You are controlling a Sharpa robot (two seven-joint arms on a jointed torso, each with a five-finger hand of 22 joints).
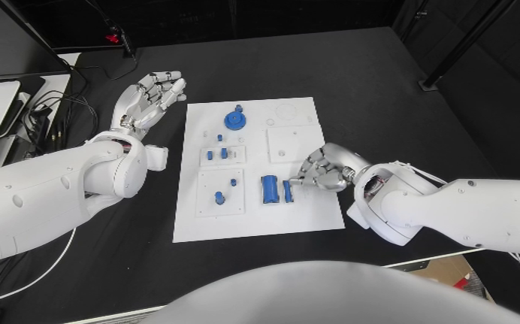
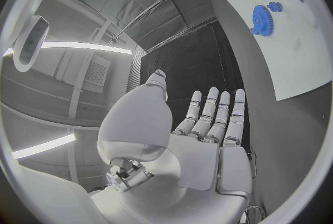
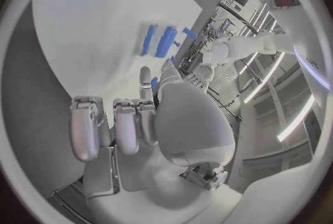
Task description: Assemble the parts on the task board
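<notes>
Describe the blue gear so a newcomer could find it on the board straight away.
Start at the white task board in the middle of the black table, then look to its far end, by the left hand. The blue gear lies there, the one round, toothed disc; the other blue parts nearby are small pegs and blocks.

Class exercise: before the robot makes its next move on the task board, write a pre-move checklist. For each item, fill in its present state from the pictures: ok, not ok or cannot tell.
1. Task board lies flat on the black table, within reach of both hands: ok.
2. Left hand is off the board, fingers spread, holding nothing: ok.
3. Right hand sits over the board's right edge, fingers curled, beside the blue cylinder and the narrow blue bar: ok.
4. Right hand holds a part: cannot tell; a trace of blue shows near its fingers in the right wrist view.
5. Blue gear sits at the board's far end, untouched: ok.
</notes>
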